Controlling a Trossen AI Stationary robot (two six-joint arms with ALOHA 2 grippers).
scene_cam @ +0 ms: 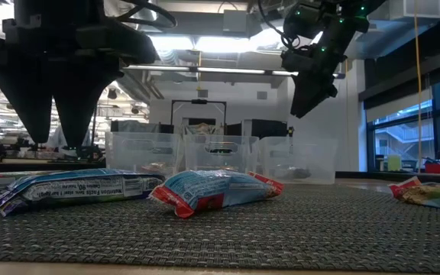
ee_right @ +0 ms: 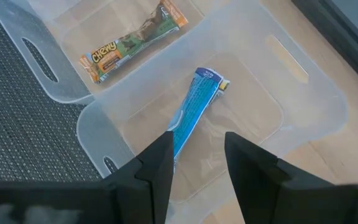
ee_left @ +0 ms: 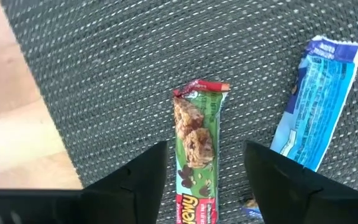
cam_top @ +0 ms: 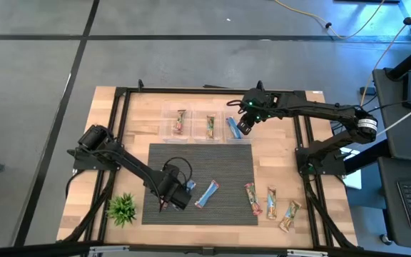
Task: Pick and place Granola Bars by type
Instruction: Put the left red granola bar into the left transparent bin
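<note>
My left gripper is open over the near-left part of the dark mat. Its fingers stand on either side of a green-and-red granola bar that lies flat on the mat, and they hang above it in the low view. A blue bar lies flat on the mat just to its right and also shows in the left wrist view. My right gripper is open and empty above the rightmost clear bin. A blue bar lies on that bin's floor.
Three clear bins stand in a row at the far side. The left one holds a red-green bar and the middle one a tan bar. A red bar lies on the mat's right edge, and two tan bars lie on the wood at near right. A small plant stands near left.
</note>
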